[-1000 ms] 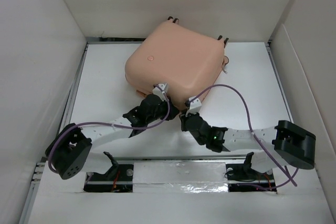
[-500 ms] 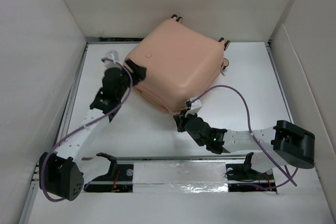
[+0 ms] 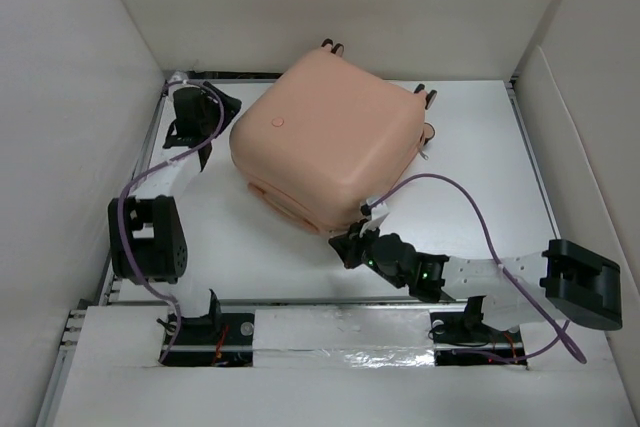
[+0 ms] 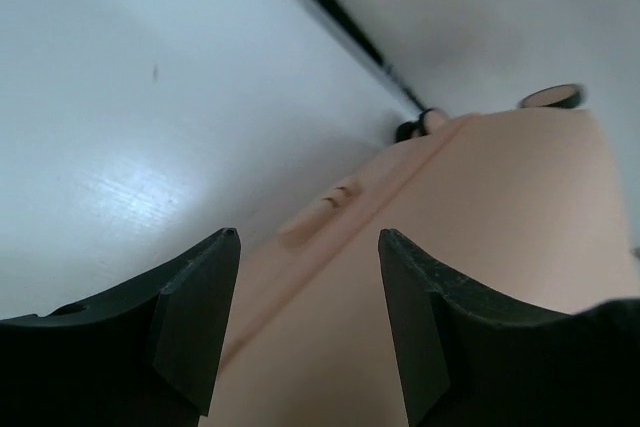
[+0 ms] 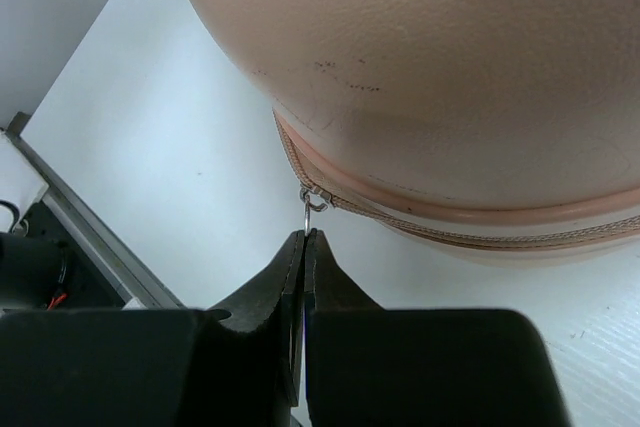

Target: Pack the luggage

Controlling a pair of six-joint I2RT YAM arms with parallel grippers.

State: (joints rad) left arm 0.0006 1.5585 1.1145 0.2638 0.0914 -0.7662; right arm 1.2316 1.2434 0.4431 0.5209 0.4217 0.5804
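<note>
The luggage [image 3: 330, 137] is a salmon-pink hard-shell suitcase lying shut and skewed on the white table, its caster wheels [image 3: 330, 45] toward the back. At its near corner my right gripper [image 3: 347, 244] is shut on the metal zipper pull [image 5: 308, 209]; in the right wrist view the gripper [image 5: 303, 235] pinches the ring just below the zipper band of the luggage [image 5: 450, 67]. My left gripper [image 3: 222, 105] stands open beside the suitcase's left side. In the left wrist view the gripper [image 4: 307, 237] holds nothing, with the luggage shell [image 4: 480, 247] close ahead.
White walls [image 3: 90, 97] box in the table on the left, back and right. A metal rail [image 3: 340, 332] runs along the near edge by the arm bases. Purple cables [image 3: 470, 197] loop over both arms. The left arm's elbow [image 3: 145, 237] sits close to the left wall.
My left gripper let go at the suitcase's near edge, swung to its far left side and opened. The suitcase turned slightly. The right gripper stayed shut on the pull and drew a little nearer.
</note>
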